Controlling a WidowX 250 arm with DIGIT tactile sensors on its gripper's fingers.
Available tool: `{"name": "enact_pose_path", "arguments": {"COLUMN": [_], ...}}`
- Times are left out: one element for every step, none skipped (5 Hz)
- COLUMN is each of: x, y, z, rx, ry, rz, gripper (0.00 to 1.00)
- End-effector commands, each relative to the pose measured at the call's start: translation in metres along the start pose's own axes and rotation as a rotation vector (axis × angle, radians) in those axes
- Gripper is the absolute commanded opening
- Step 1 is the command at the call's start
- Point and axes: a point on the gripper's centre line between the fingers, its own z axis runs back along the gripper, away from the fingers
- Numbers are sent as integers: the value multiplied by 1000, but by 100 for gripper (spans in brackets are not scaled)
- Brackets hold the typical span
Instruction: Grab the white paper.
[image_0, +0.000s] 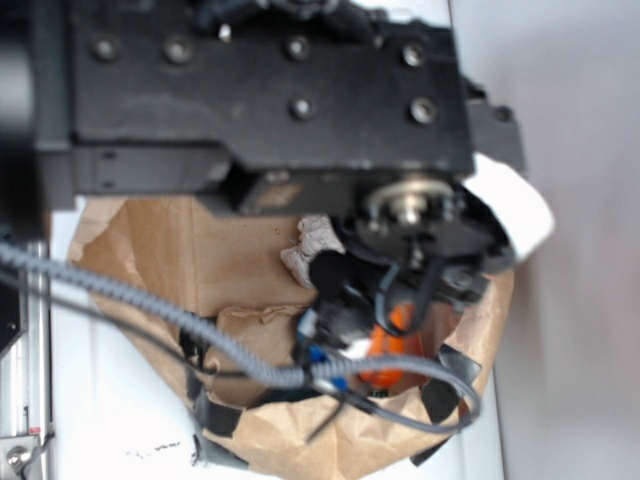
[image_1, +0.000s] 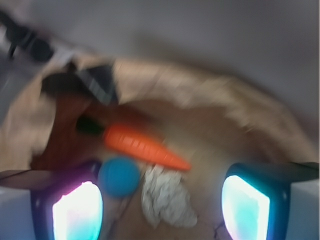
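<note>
The white paper (image_1: 165, 197) is a crumpled off-white wad lying on brown paper. In the wrist view it sits between my fingers, a little nearer the right one and touching neither. My gripper (image_1: 161, 212) is open, with its lit pads (image_1: 77, 212) far apart. A blue ball (image_1: 119, 176) rests just left of the wad, and an orange carrot (image_1: 142, 145) lies behind both. In the exterior view the white paper (image_0: 312, 245) peeks out beside the black wrist, and the carrot (image_0: 395, 345) shows below it. The fingertips are hidden there.
Everything lies on a crumpled brown paper bag (image_0: 170, 260) with raised, torn edges and black tape patches (image_0: 215, 415). The black arm (image_0: 260, 90) fills the top of the exterior view. A grey cable (image_0: 150, 305) crosses the bag. A white table edge (image_0: 110, 420) runs along the left.
</note>
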Motion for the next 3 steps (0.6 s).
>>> {"name": "enact_pose_path", "arguments": {"x": [-24, -35, -34], "y": [20, 15, -3], "z": [3, -22, -44], "rx": [82, 114, 62], "ry": [17, 46, 34], "rz": [-80, -112, -183], "gripper": [100, 100, 100]}}
